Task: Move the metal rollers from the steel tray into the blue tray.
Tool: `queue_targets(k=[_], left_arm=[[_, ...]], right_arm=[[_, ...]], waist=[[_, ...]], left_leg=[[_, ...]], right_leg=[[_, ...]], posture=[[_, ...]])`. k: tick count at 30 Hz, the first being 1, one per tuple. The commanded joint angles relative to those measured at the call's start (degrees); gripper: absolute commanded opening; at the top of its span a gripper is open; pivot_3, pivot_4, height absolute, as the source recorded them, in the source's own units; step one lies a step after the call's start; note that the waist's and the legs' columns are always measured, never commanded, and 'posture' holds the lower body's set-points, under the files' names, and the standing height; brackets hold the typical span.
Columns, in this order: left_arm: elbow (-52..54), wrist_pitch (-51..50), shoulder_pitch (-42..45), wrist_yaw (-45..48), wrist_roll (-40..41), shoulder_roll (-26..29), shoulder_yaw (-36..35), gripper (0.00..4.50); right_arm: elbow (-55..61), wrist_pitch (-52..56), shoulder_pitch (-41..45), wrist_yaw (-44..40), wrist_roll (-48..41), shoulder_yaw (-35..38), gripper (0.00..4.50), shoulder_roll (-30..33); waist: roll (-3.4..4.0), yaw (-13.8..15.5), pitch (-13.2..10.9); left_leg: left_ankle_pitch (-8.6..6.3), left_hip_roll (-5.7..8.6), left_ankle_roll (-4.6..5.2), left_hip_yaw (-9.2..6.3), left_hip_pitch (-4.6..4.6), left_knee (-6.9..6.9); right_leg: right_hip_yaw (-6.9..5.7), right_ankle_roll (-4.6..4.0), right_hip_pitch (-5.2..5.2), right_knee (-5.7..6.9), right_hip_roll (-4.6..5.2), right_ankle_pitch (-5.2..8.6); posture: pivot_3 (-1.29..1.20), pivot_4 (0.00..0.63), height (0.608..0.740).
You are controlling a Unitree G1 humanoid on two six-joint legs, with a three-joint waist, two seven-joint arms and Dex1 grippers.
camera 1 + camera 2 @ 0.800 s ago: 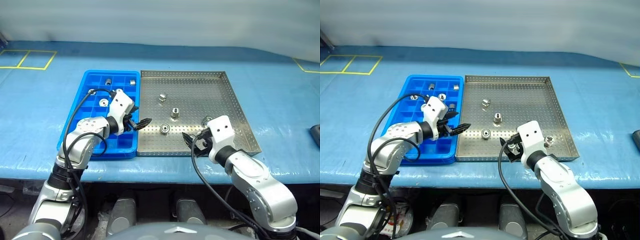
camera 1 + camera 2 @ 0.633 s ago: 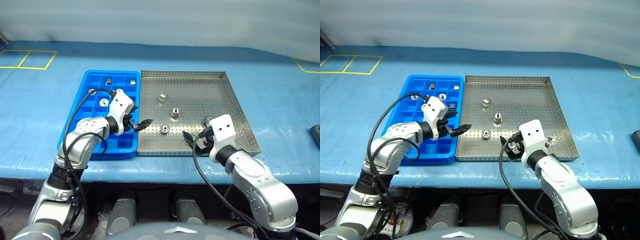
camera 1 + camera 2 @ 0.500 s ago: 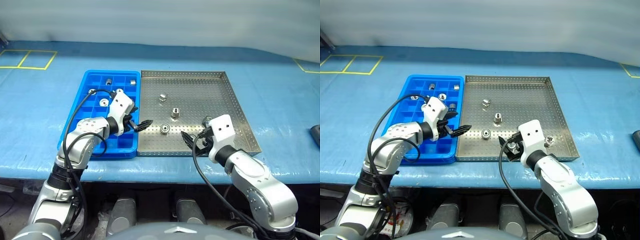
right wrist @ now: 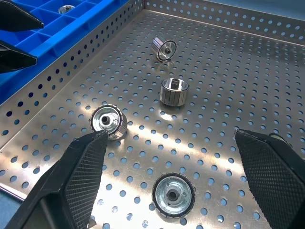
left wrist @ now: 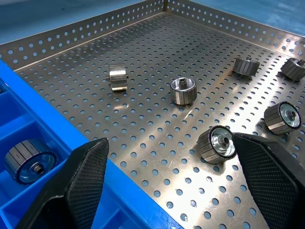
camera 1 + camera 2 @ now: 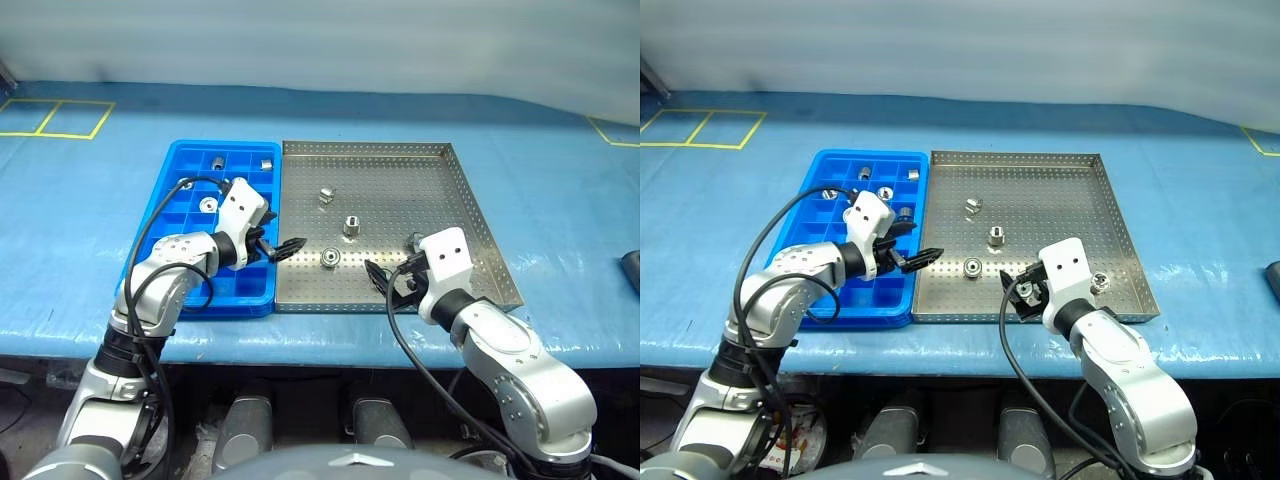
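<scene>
The steel tray (image 6: 400, 180) lies on the blue table with the blue tray (image 6: 225, 146) against its left side. Six metal rollers (image 6: 329, 257) (image 6: 352, 225) (image 6: 326, 194) rest on the perforated floor, some of them beside my right gripper. Several more lie in the blue tray's compartments (image 6: 207, 205). My left gripper (image 6: 283, 248) hangs open over the seam between the trays, empty. In its wrist view a roller (image 5: 217, 144) lies between the fingers (image 5: 86, 181). My right gripper (image 6: 383, 282) stands open and empty over the steel tray's near edge, with a roller (image 4: 173, 194) just ahead of it.
Yellow tape marks (image 6: 55, 120) sit on the table cover at the far left. A dark object (image 6: 630, 268) lies at the right edge of view. The table's front edge runs just below both trays.
</scene>
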State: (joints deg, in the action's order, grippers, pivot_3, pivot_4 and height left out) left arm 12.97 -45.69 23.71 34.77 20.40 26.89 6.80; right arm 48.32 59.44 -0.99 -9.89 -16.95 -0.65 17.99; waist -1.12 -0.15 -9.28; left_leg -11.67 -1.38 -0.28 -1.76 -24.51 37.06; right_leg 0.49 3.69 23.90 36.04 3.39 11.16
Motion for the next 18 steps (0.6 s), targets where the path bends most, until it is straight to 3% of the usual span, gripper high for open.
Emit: queue_targets(k=[1,12,18], left_arm=[[1.25,-0.64,1.74,-0.51,0.59,-0.29,-1.36,4.48],[1.12,-2.88,3.02,-1.83,1.31,-1.56,-1.71,4.48],[-1.11,-7.19,9.9,-6.38,2.51,-7.62,-2.5,4.48]], right_arm=[[2.19,0.45,0.49,0.52,0.01,0.48,4.5,0.34],[2.39,1.52,0.65,1.68,0.38,-0.12,4.5,-0.03],[2.14,1.48,0.8,2.91,0.72,-1.06,4.5,-1.58]], waist=[[0.0,0.03,0.0],[0.0,0.12,0.0],[-0.01,0.72,0.0]], left_leg=[[0.0,0.0,0.0,0.0,0.0,0.0],[0.0,0.0,0.0,0.0,0.0,0.0],[0.0,0.01,0.0,-0.02,-0.02,0.03]], right_leg=[[0.0,0.0,0.0,0.0,0.0,0.0],[0.0,0.0,0.0,0.0,0.0,0.0],[-0.01,0.01,-0.01,0.0,0.0,-0.01]], posture=[[0.06,0.15,0.74],[0.06,0.15,0.74],[0.06,0.15,0.74]])
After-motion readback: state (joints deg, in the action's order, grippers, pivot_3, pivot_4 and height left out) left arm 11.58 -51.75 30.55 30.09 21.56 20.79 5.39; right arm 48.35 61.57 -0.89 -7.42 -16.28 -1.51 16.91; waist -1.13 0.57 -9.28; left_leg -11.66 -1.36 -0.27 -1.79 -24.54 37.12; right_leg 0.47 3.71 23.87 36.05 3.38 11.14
